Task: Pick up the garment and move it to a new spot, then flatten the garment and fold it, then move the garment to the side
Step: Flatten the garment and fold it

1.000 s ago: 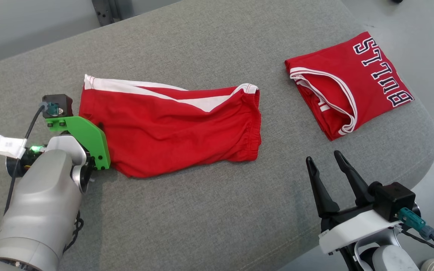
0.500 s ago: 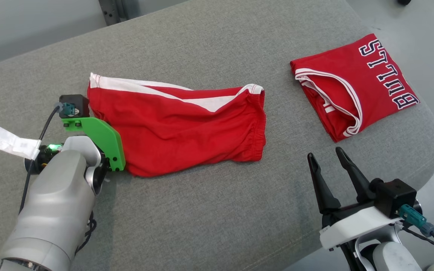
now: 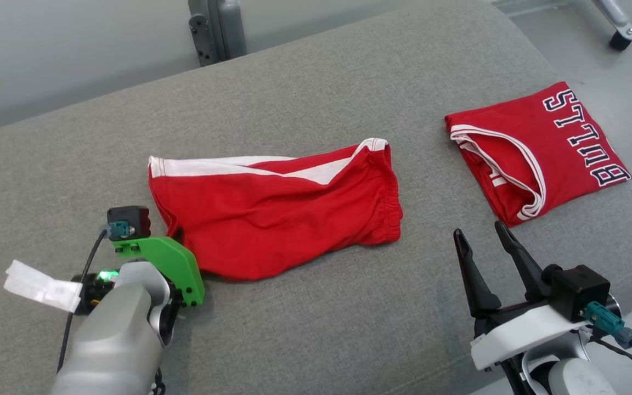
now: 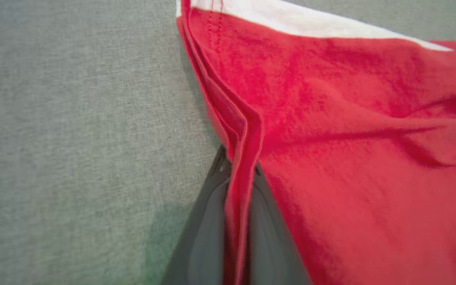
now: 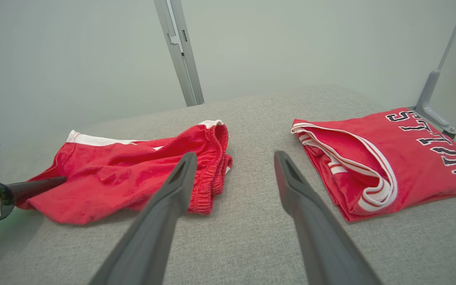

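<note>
The garment is a pair of red shorts (image 3: 277, 211) with a white side stripe, lying wrinkled on the grey cushioned surface (image 3: 316, 329). My left gripper (image 3: 181, 241) sits at the shorts' left edge, mostly hidden under its green mount. In the left wrist view the left gripper (image 4: 239, 166) is shut on a bunched fold of the shorts (image 4: 350, 138). My right gripper (image 3: 481, 233) stands open near the front right, with nothing between its fingers. In the right wrist view the right gripper (image 5: 235, 155) points at the gap between the shorts (image 5: 133, 174) and a jersey.
A folded red BULLS jersey (image 3: 546, 148) lies at the right, close to the surface's rounded right edge; it is also in the right wrist view as the jersey (image 5: 390, 158). A metal post (image 3: 217, 27) stands behind the surface.
The camera has shifted, so the whole picture sits lower and further right. My left gripper has shut on the shorts' left edge, and the cloth there is now bunched and more wrinkled.
</note>
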